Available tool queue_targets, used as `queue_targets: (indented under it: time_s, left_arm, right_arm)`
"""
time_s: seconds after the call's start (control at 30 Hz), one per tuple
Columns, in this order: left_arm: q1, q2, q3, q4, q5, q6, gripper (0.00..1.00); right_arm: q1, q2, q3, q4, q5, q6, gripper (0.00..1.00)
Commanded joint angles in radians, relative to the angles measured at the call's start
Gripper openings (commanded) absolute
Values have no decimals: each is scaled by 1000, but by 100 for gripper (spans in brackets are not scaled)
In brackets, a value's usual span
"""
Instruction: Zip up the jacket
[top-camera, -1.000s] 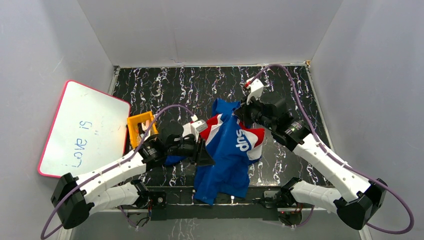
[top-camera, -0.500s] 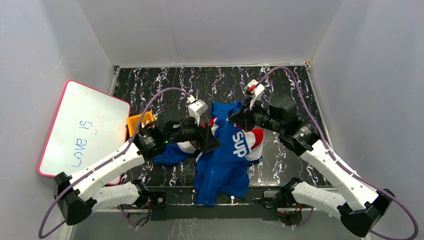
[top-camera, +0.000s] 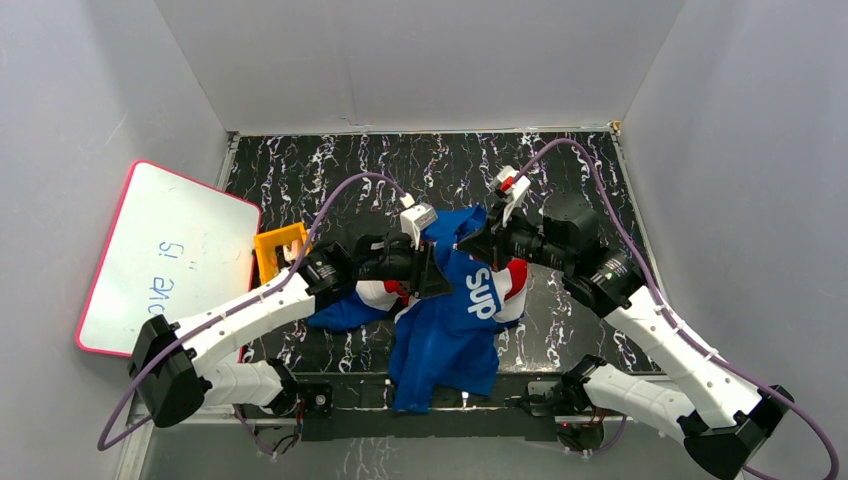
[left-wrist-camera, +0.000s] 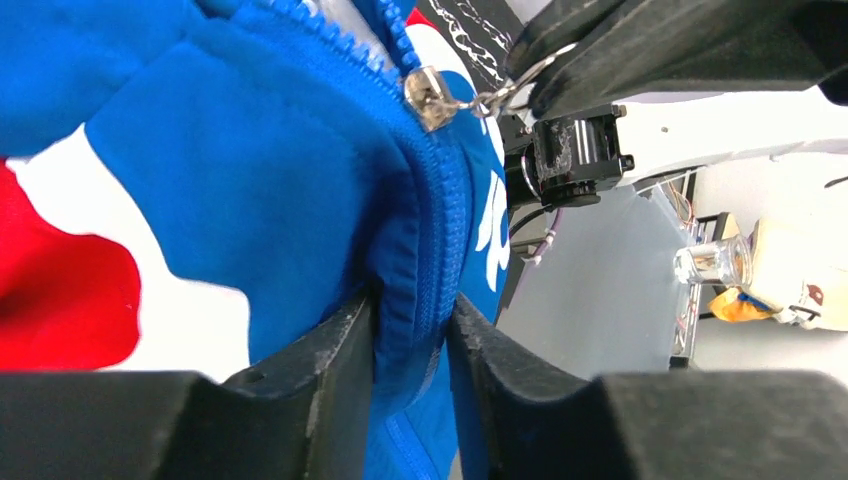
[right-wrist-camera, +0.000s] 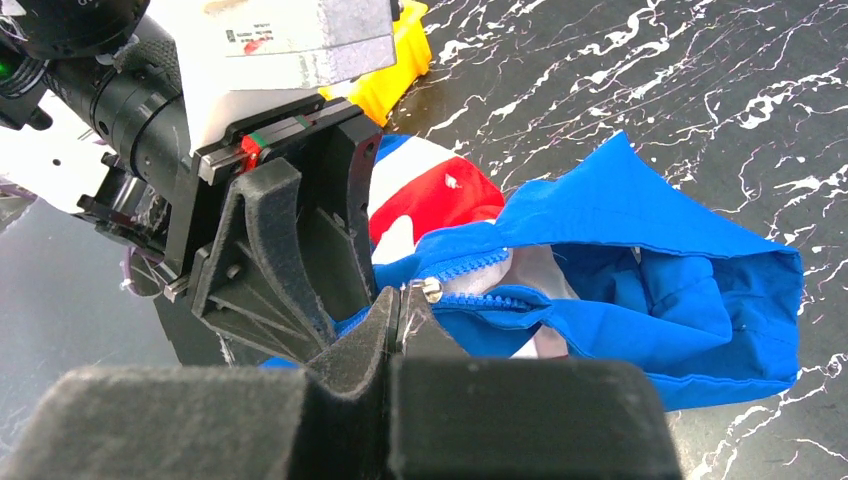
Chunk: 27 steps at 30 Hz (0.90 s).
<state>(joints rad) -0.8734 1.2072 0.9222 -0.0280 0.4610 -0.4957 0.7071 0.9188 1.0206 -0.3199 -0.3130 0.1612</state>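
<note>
Right pincer (right-wrist-camera: 398, 305) nipped together on the zip's pull tab (left-wrist-camera: 490, 95); left pincer (left-wrist-camera: 412, 330) clamped on the zipped seam below.

From the right tips the tab leads to the slider (left-wrist-camera: 428, 95), which sits near the collar with open teeth beyond it. Just under it, the left fingers squeeze the closed blue zip line and hold it taut. The jacket (top-camera: 450, 320) lies bunched mid-surface (top-camera: 330, 170) between the arms, collar end lifted and lower part trailing to the near edge. Risks, as I judge them: the thin tab could slip from the right tips if the pull goes off-line. Loose pale lining (right-wrist-camera: 540, 270) beside the teeth could jam the slider. If the left grip slides, the fabric would bunch and rise instead of zipping.
</note>
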Motion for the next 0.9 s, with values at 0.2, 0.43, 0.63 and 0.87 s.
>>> queue_targets:
  time_s: [0.2,0.43,0.63,0.87]
  left_arm:
    - [-4,-20,-56,90,96,-29,0]
    - [-4,-69,-122,95,141,-42,0]
    - [-6,-86,-164,96,191,-49,0]
    - [-7,-98,-187,96,214,-49,0]
  right_arm:
    - [1,-19,20,25,77,-6,0]
    - [2,15,49,14,242,-20,0]
    - [2,46,63,35,363,-23,0]
    - [2,50,70,71,498,-22,0]
